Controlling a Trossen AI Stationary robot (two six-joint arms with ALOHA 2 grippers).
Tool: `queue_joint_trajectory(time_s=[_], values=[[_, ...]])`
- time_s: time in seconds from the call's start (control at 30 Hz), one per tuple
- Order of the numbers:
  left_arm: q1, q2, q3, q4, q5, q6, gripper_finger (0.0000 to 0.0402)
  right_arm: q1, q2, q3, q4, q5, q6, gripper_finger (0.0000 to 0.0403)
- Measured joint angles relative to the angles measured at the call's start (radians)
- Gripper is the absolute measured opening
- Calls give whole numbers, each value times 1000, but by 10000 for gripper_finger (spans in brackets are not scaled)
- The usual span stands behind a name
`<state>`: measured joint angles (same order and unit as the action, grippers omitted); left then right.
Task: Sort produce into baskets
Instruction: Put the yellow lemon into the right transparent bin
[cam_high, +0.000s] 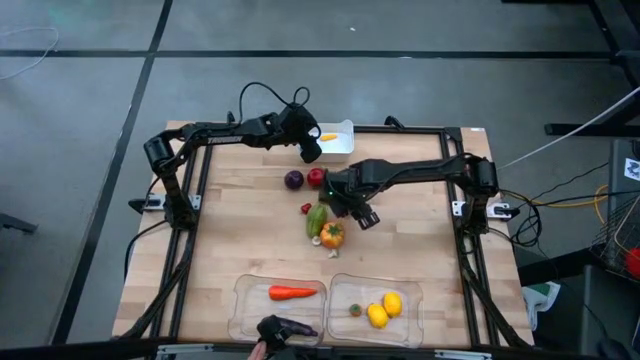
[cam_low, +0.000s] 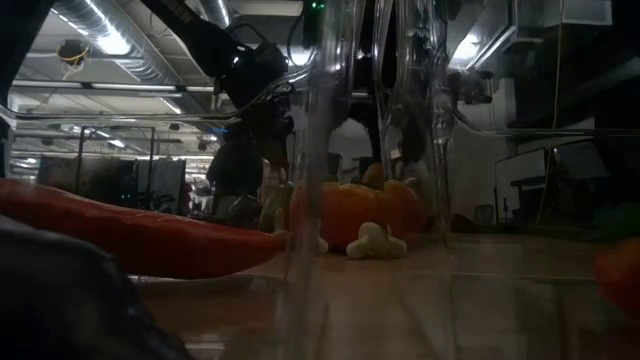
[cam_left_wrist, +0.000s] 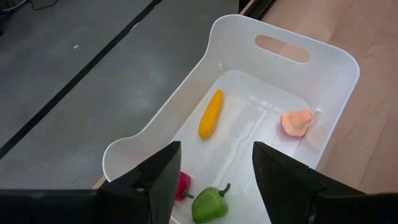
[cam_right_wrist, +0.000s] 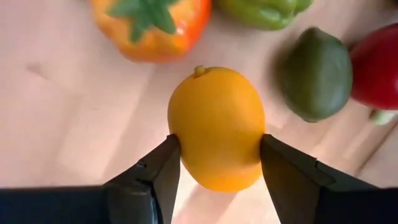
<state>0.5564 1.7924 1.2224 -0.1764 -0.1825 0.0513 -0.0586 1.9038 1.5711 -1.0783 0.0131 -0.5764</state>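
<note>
1. Risking a slip: pinching a round, smooth lemon (cam_right_wrist: 216, 127) only at its widest sides, so possibly rolling out during the carry to the clear tray (cam_high: 375, 311) at the near edge.
2. Right gripper (cam_right_wrist: 216, 163) clamping the lemon mid-table, beside the orange pepper (cam_right_wrist: 149, 25).
3. Left gripper (cam_left_wrist: 214, 171) hovering half-open, apparently empty, over the white bin (cam_left_wrist: 323, 62) at the far edge.

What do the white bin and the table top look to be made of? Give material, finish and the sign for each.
White bin: likely moulded plastic, smooth and glossy; thin rounded walls, a cut-out handle slot and soft reflections on its floor.

Table top: looks like light wood, matt; pale planks with visible seams and grain, framed by dark metal rails.
</note>
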Motion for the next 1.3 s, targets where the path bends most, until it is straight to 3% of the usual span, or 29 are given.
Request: queue_joint_trajectory(time_s=[0.37, 0.47, 0.6, 1.03, 1.3], values=[[0, 0, 0, 0, 0, 0, 196, 1, -2, 119, -133, -360, 197, 201], [0, 0, 0, 0, 0, -2, 196, 16, -3, 125, -136, -489, 262, 201], [0, 0, 0, 0, 0, -2, 196, 67, -3, 125, -141, -583, 324, 201], [0, 0, 0, 0, 0, -3, 196, 311, -3, 126, -214, -600, 535, 201], [0, 0, 0, 0, 0, -4, 196, 451, -3, 126, -192, -503, 563, 202]])
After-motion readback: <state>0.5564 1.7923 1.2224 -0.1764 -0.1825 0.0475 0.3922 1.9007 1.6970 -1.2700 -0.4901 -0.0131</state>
